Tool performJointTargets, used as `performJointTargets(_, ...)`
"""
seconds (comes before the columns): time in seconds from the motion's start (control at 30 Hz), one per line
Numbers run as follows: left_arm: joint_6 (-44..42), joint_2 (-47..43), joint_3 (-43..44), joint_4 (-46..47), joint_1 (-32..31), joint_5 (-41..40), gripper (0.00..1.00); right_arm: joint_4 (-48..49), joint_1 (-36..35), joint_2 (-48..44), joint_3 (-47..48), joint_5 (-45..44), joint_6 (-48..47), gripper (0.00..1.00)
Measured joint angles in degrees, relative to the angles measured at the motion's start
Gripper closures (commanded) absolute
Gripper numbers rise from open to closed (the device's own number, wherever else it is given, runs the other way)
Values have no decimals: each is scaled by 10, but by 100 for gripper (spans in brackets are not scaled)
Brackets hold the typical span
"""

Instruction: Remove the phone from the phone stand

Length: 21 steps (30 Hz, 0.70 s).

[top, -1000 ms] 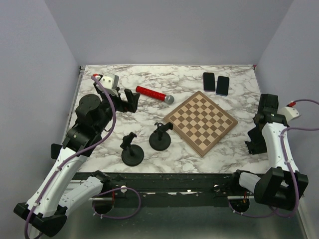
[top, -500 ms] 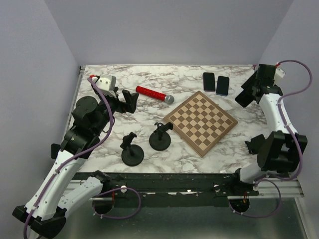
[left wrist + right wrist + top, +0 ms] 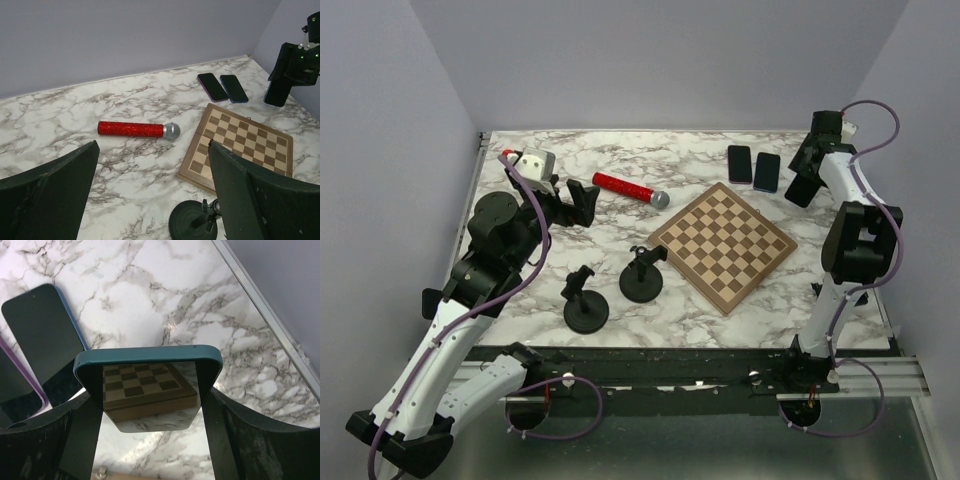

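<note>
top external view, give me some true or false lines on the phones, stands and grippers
1. The right gripper is shut on a teal phone. True.
2. A phone sits in one of the stands. False: the left stand and the right stand are both empty.
3. A purple-edged phone and a blue-edged phone lie flat side by side. True.
4. The red microphone lies on the chessboard. False: it lies on the marble table, apart from the board.
5. The left gripper grips the microphone. False: it is open and holds nothing.
</note>
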<state>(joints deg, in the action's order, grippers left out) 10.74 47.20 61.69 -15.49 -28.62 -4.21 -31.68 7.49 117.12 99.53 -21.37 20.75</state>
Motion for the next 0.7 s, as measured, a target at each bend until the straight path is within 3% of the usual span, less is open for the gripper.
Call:
performJointTargets(0.33,0,-1,0,0,0,0,2,-22,0,117,115,-15,-26,96)
performJointTargets(0.57,0,-2,0,0,0,0,2,-24,0,183,176,-8,-39,80)
performJointTargets(0.7,0,-2,0,0,0,0,2,-22,0,201,186,0,-46,78)
